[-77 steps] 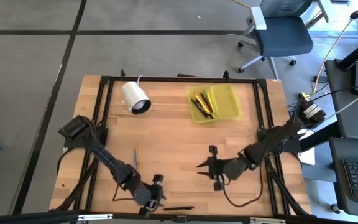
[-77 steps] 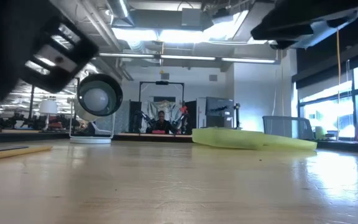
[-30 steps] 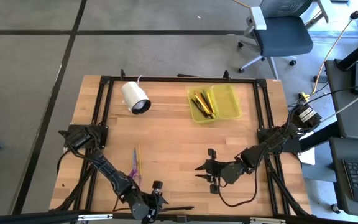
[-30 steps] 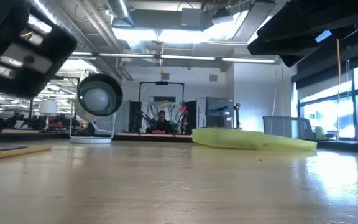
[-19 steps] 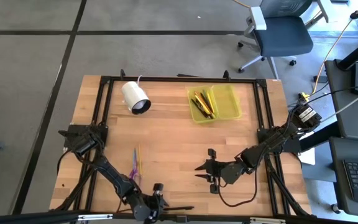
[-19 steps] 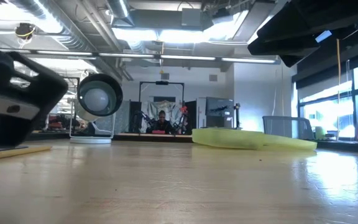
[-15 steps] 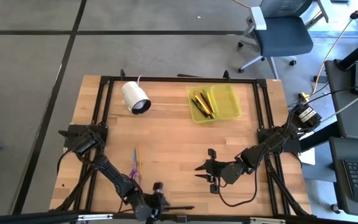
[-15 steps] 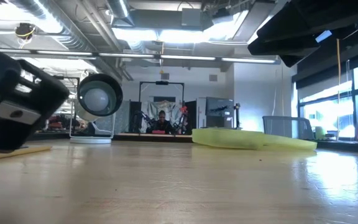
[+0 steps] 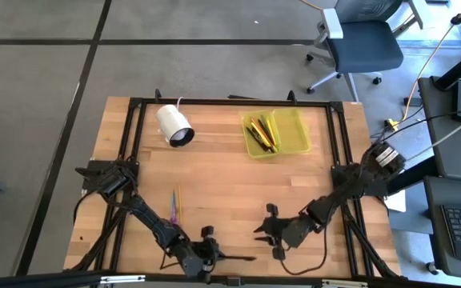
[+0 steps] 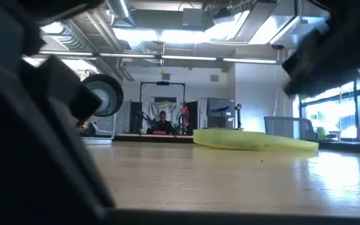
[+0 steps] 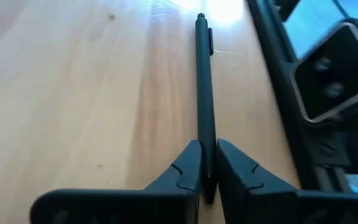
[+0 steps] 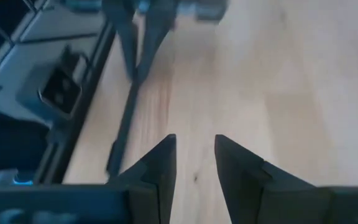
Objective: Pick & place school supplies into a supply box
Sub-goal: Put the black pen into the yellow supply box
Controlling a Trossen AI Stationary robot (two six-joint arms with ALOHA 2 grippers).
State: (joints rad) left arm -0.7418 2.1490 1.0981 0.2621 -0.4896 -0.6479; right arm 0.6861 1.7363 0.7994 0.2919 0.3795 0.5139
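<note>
Your left gripper sits low at the near edge of the table, its fingers clenched on one end of the black pen. The pen is held just off the wood, pointing away along the table's dark edge rail. The grip is at the pen's very end, so as you lift, the free length may droop, pivot or slip out. The rail runs just beside it and could catch the tip.

A little farther in, purple-handled scissors and a yellow pencil are not yet collected.

To the right, your right gripper hovers over bare wood with its jaws slightly parted and nothing between them, aimed toward the left gripper. The two arms are near enough to collide if both move at once.

The supply box lies open at the far side, well apart, already holding several pencils. The long carry gives a weak grip time to fail.
</note>
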